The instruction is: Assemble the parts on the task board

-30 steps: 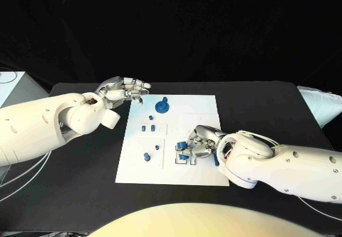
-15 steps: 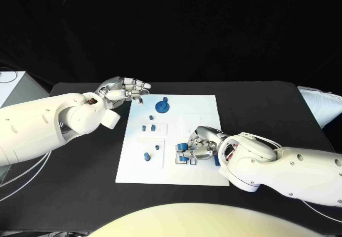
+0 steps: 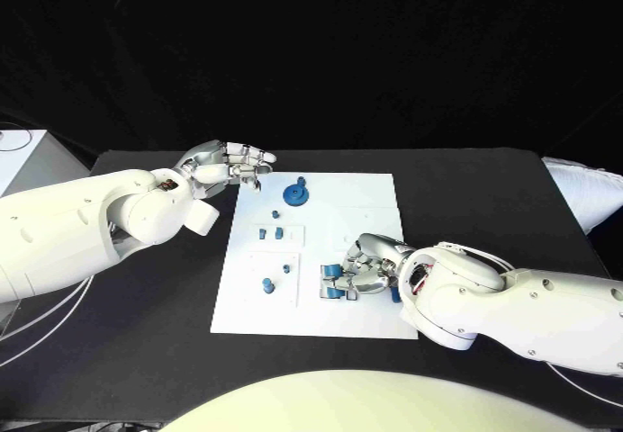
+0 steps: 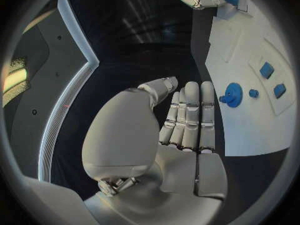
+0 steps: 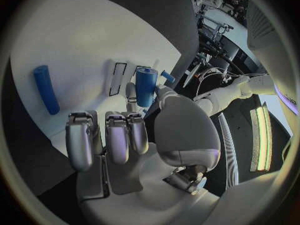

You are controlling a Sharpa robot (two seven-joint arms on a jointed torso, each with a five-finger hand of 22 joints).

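Note:
The white task board (image 3: 350, 193) lies mid-table. My right hand (image 3: 370, 272) is over its near right part and pinches an upright blue peg (image 5: 145, 85) between thumb and a finger, at a slotted fixture; the same peg (image 3: 334, 270) shows at the fingertips in the head view. A second blue cylinder (image 5: 47, 89) lies flat on the board beside that hand. My left hand (image 3: 231, 163) hovers off the board's far left corner, fingers straight, holding nothing. Near it sit a round blue gear (image 3: 299, 193), a small peg (image 3: 275, 213) and two blue blocks (image 3: 269, 234).
Two more small blue pegs (image 3: 284, 267) (image 3: 267, 286) stand on the board's left side. A white box (image 3: 26, 157) stands at the table's left edge, a pale padded object (image 3: 584, 193) at its right edge. Bare black table surrounds the board.
My right hand has shifted slightly toward the board's near edge with the blue peg. The left hand has stayed where it was.

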